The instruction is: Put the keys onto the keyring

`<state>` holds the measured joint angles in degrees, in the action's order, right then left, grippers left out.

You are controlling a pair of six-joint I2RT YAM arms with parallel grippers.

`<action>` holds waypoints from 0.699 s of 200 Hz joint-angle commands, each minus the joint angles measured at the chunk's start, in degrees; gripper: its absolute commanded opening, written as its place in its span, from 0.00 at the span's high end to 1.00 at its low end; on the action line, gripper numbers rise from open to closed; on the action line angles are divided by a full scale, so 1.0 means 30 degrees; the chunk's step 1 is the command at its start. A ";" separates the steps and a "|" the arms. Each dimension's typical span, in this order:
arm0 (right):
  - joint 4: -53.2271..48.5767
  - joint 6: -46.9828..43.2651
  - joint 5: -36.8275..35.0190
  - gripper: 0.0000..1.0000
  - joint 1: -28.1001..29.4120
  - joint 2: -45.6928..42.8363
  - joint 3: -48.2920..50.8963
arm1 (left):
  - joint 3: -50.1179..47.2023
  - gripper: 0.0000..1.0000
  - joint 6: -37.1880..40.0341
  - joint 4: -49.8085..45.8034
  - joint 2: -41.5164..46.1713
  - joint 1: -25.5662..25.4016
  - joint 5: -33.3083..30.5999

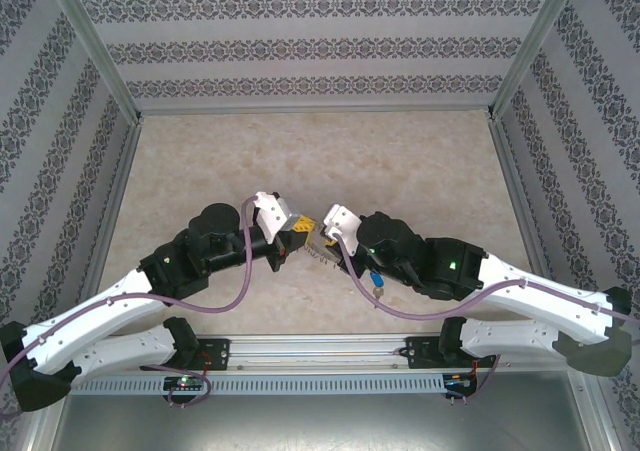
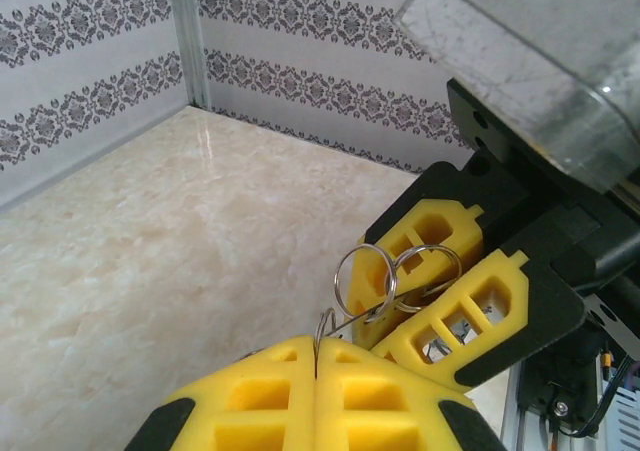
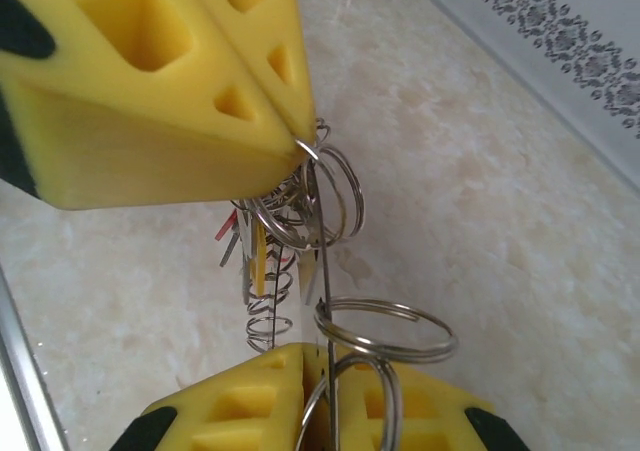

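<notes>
- Nearest the left wrist camera, the yellow fingers (image 2: 250, 401) of the left gripper (image 2: 316, 363) are pressed together on the thin edge of the keyring (image 2: 318, 333), which is held upright between them.
- Just beyond, the fingers (image 2: 440, 271) of the right gripper are closed on another part of the rim, so the ring is pinned from two sides above the counter (image 2: 150, 241).
- From the right wrist camera the same hold is seen edge-on. The right gripper (image 3: 325, 371) is clamped on the lower rim and the left gripper's fingers (image 3: 180, 101) are pinched on the upper rim. The keyring (image 3: 327, 261) is reduced to a thin vertical line between them.
- The wire loops (image 3: 385, 331) are left fanned out free beside the fingers. The two-sided hold is judged to be meant to steady the ring and expose a loop for threading.
- Thin red and yellow slivers (image 3: 258, 261) are seen among the loops; whether they are key caps cannot be told.
- In the top view a blue-capped key (image 1: 378, 282) is seen in the air close by the right arm, so it is judged to hang from the ring.
</notes>
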<state>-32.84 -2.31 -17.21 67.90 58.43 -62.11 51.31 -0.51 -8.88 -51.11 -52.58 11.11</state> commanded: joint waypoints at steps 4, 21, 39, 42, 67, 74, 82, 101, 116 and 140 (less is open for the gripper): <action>0.1498 -0.0480 -0.2175 1.00 0.0689 -0.0322 0.0137 | 0.0623 1.00 -0.0008 -0.0727 -0.0260 -0.0355 -0.1641; 0.1982 -0.0564 -0.2520 1.00 0.0918 -0.0399 0.0306 | 0.0754 1.00 0.0097 -0.0869 -0.0539 -0.0570 -0.2112; 0.2353 -0.0612 -0.2612 1.00 0.1111 -0.0353 0.0390 | 0.0931 1.00 0.0098 -0.1045 -0.0868 -0.0746 -0.2381; 0.2387 -0.0609 -0.2612 1.00 0.1140 -0.0330 0.0373 | 0.0939 1.00 0.0111 -0.1029 -0.0915 -0.0769 -0.2452; 0.2634 -0.0770 -0.2581 1.00 0.1353 -0.0122 0.0393 | 0.0998 1.00 0.0083 -0.0911 -0.1150 -0.0844 -0.2708; 0.2655 -0.0799 -0.2604 1.00 0.1399 -0.0139 0.0401 | 0.1022 1.00 0.0083 -0.0976 -0.1170 -0.0842 -0.2800; 0.2754 -0.0841 -0.2635 1.00 0.1442 -0.0201 0.0456 | 0.1069 1.00 0.0076 -0.1080 -0.1185 -0.0844 -0.2974; 0.2883 -0.0930 -0.2944 1.00 0.1590 -0.0472 0.0595 | 0.1049 1.00 -0.0024 -0.1213 -0.1206 -0.0844 -0.3362; 0.2918 -0.0953 -0.3120 1.00 0.1661 -0.0494 0.0665 | 0.0926 1.00 -0.0142 -0.0970 -0.1147 -0.0851 -0.3438; 0.3118 -0.1069 -0.3737 1.00 0.1980 -0.0355 0.0663 | 0.0860 1.00 -0.0378 -0.0767 -0.1135 -0.0844 -0.3636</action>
<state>-29.87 -4.43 -27.03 71.83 58.52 -59.81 53.19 -0.54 -9.78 -54.02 -54.76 3.42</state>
